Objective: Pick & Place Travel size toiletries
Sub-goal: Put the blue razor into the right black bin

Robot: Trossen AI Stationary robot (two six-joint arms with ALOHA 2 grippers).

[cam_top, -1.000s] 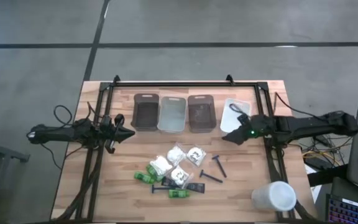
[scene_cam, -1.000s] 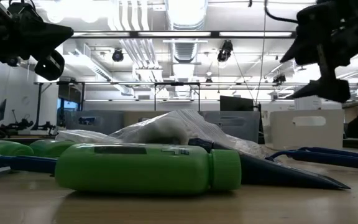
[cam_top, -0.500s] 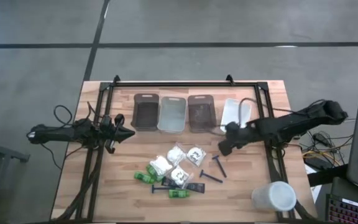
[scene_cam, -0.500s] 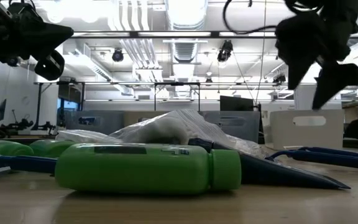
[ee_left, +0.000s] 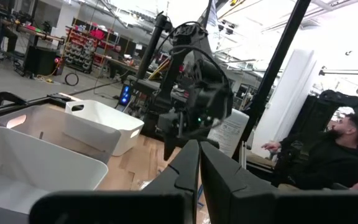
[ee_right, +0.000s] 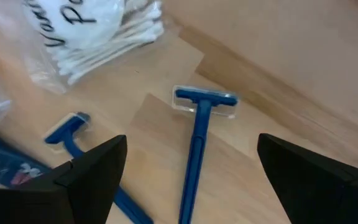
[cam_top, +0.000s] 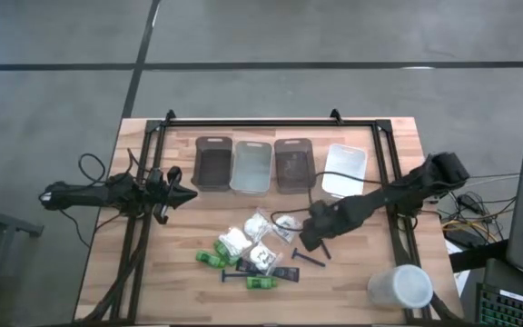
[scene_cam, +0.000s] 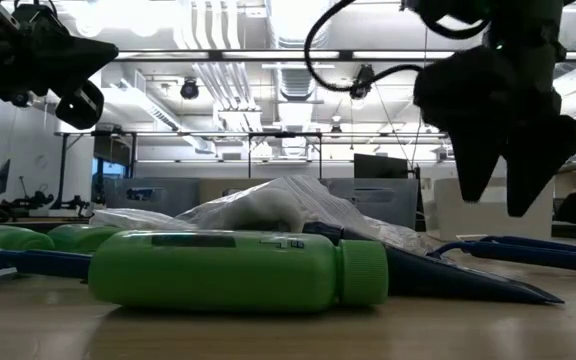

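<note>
The travel size toiletries lie in a heap on the near middle of the table: green mini bottles (cam_top: 212, 259) (scene_cam: 238, 270), white clear-wrapped packets (cam_top: 260, 238), a black tube (cam_top: 285, 272) and dark blue razors (cam_top: 309, 260). My right gripper (cam_top: 310, 240) (scene_cam: 498, 185) points down, open, above the heap's right side. In the right wrist view its fingers (ee_right: 197, 180) stand on either side of one razor (ee_right: 194, 146) that lies flat on the wood below them, and they do not touch it. My left gripper (cam_top: 189, 194) (ee_left: 197, 168) waits shut at the table's left, held level.
Several bins stand in a row at the far side: a grey one (cam_top: 212, 164), a clear one (cam_top: 251, 166), another grey one (cam_top: 293, 165) and a white one (cam_top: 344, 169). A large white cup (cam_top: 402, 286) stands at the near right corner. A packet of cotton swabs (ee_right: 104, 37) lies beside the razors.
My right gripper has swung from beside the white bin toward the table's near left, over to the razors. It has tipped from slanting to pointing almost straight down and has sunk a little. The toiletries have not moved.
</note>
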